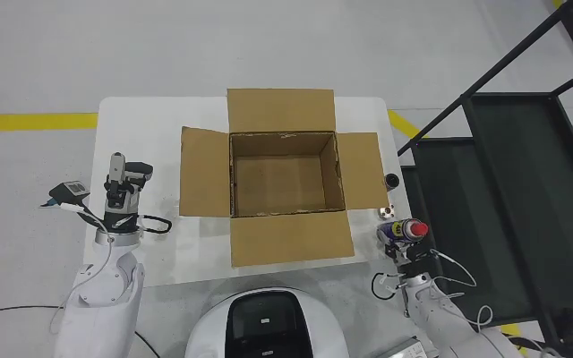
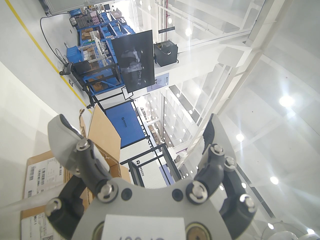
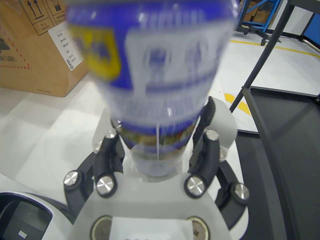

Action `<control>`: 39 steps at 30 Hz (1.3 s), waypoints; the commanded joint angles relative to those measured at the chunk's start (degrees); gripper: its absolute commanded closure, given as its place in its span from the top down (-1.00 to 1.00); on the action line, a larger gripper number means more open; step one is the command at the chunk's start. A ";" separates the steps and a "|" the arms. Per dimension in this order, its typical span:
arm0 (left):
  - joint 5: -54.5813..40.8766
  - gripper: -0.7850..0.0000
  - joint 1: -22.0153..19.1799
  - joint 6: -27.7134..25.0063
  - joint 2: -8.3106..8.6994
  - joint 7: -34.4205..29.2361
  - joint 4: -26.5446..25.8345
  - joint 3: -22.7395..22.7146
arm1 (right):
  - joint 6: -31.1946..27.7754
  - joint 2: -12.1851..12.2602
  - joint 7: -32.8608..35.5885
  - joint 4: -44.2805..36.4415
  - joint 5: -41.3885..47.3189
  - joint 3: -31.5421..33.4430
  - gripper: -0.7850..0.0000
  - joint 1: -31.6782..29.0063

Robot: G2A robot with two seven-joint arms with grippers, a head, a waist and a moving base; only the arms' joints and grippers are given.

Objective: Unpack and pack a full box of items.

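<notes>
An open cardboard box stands in the middle of the white table, all flaps spread and its inside bare. My right gripper is off the box's near right corner, opening around a blue, yellow and white spray can with a red cap. In the right wrist view the can sits between the fingers, with the box behind it. My left gripper is left of the box and points upward. Its fingers are open and hold nothing, and the box's side shows beside them.
Two small objects lie on the table right of the box: a black one and a silvery one. A dark metal frame with a platform stands just off the table's right edge.
</notes>
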 commanded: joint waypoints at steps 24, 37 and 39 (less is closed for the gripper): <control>0.00 1.00 0.00 0.00 0.00 0.01 0.00 0.00 | -0.56 1.74 -4.53 -3.38 2.00 0.56 1.00 -3.86; 0.00 1.00 0.00 0.00 0.00 0.01 0.00 0.00 | 2.14 3.95 -7.24 -13.20 1.46 -0.51 1.00 -10.93; 0.00 1.00 0.00 0.00 0.00 0.01 0.00 0.00 | 2.34 4.32 -7.43 -14.18 1.48 -0.60 1.00 -11.70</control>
